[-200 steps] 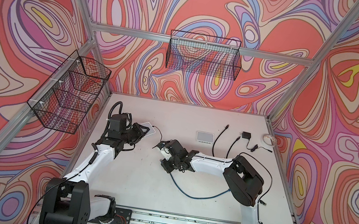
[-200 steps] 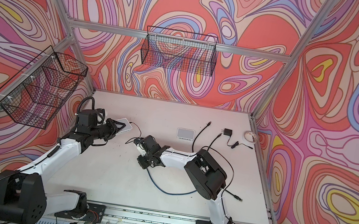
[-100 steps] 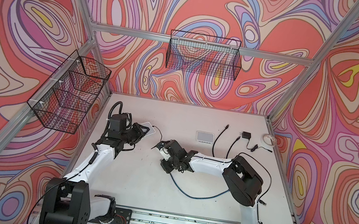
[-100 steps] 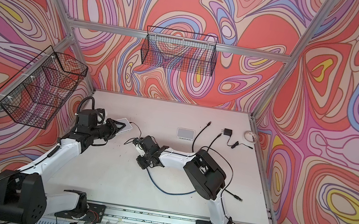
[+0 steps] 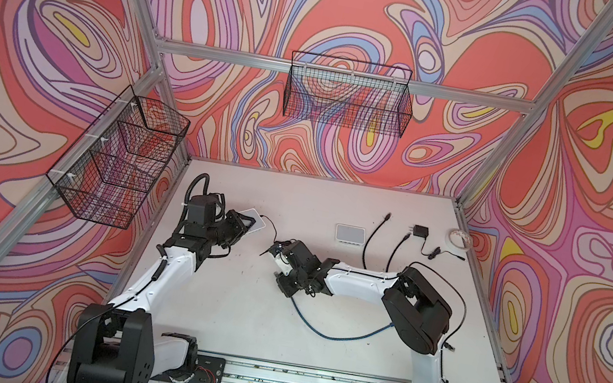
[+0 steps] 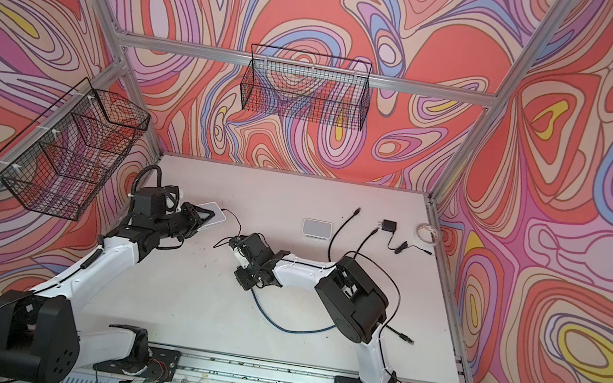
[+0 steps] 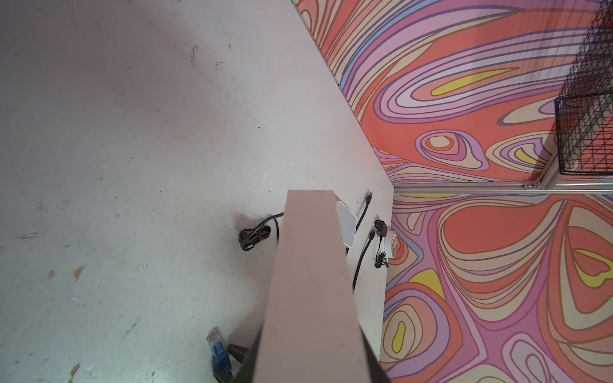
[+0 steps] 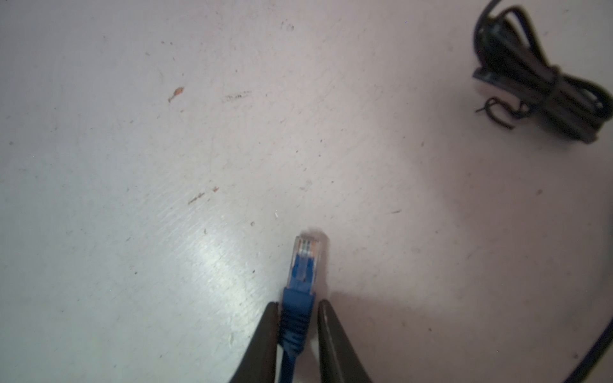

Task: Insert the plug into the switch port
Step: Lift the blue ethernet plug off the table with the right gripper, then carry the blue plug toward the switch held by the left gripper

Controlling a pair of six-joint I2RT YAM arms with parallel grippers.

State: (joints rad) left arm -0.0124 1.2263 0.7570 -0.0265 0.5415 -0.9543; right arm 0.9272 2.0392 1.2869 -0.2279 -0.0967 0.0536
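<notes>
The right claw [image 8: 297,308] is closing around the blue plug [image 8: 306,255], whose long axis points straight out toward the white switch [image 5: 255,221] pinched in the left claw [image 5: 243,225], near but not touching

Both top views look down on the whole table [image 5: 233,315]; both close wrist views share the blue plug [image 7: 217,348] [image 8: 303,265].

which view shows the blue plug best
Right wrist view: the blue plug close up, contacts visible, between the right gripper's jaws. Left wrist shows it small at the edge; both top views show only its cable.
</notes>
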